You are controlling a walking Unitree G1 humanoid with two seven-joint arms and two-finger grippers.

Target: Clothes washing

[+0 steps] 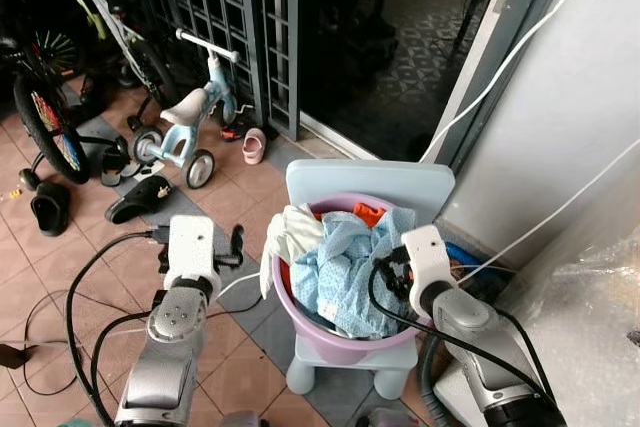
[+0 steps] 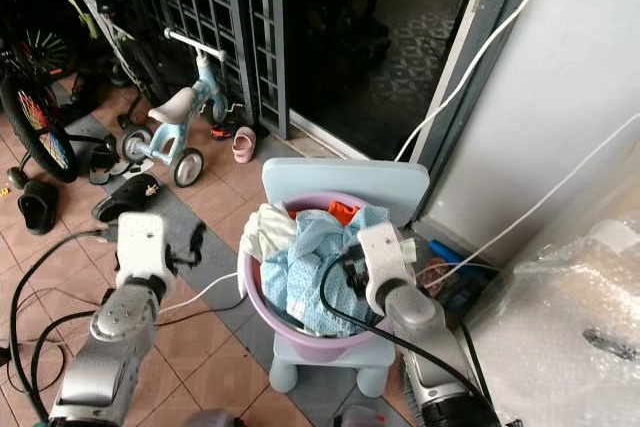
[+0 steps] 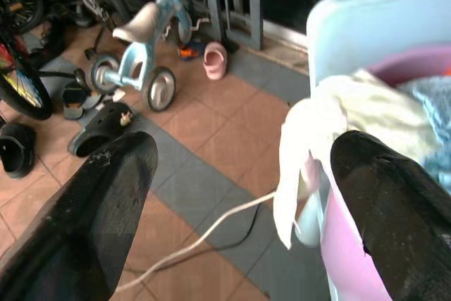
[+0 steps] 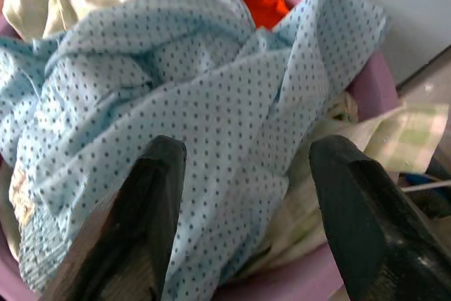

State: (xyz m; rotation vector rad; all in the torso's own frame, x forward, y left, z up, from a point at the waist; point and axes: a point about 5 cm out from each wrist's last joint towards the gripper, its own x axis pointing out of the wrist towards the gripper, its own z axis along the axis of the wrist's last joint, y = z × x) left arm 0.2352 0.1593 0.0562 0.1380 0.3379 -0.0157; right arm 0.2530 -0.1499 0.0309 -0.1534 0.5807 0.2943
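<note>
- Laundry is sitting heaped in a purple basin on a pale blue child's chair, a blue dotted cloth lying uppermost.
- Right gripper is hovering over the dotted cloth, fingers spread wide.
- Left gripper is hanging wide open beside the basin's left rim, near a cream garment draping over it.
- Blue tricycle is standing on the tiled floor.

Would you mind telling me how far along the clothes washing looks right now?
Early stage. Done: the laundry is gathered in the purple basin on the small chair. In hand: the open right hand hovers over the blue dotted cloth; the open left hand sits beside the basin. Left: gripping, lifting, washing.
</note>
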